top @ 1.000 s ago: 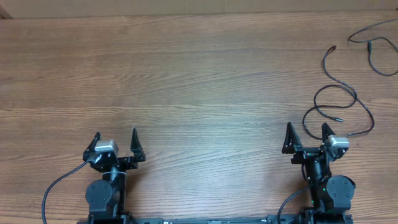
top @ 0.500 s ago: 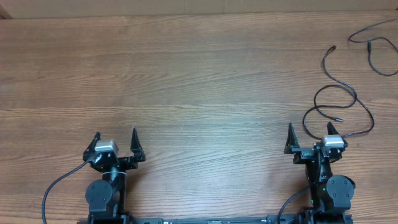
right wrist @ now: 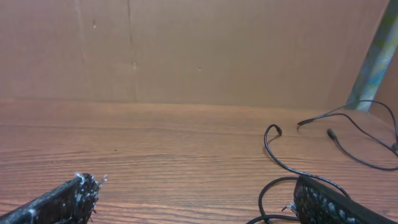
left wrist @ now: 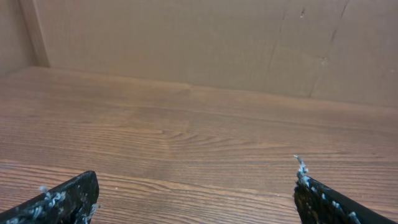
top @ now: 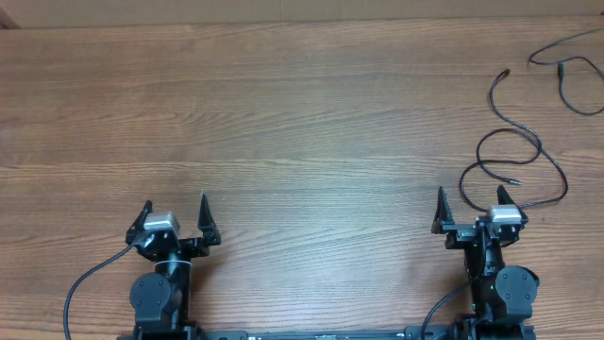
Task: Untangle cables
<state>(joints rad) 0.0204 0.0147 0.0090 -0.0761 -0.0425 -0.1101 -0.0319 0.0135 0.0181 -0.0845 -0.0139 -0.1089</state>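
Two end effectors sit at the 6 o'clock edge of the worktop (top: 302, 123). Both are released, jaws spread wide with nothing between them. The left end effector (top: 176, 202) points toward 12 o'clock over bare wood, and its wrist view shows only its two dark fingertips (left wrist: 69, 196), wood grain and the brown wall. The right end effector (top: 470, 194) also points toward 12 o'clock.

The cables (top: 540, 144) lie at its 1 o'clock in two clusters, well apart from the left arm. The nearer cluster loops and curves, with its lowest bend just beside the right arm's inner finger; whether it touches cannot be told. The farther cluster (top: 564, 90) lies toward 2 o'clock at the worktop's right edge and runs out of view. Three small plug tips show, but how many separate wires there are cannot be counted. A brown wall (right wrist: 186, 43) stands behind the worktop.
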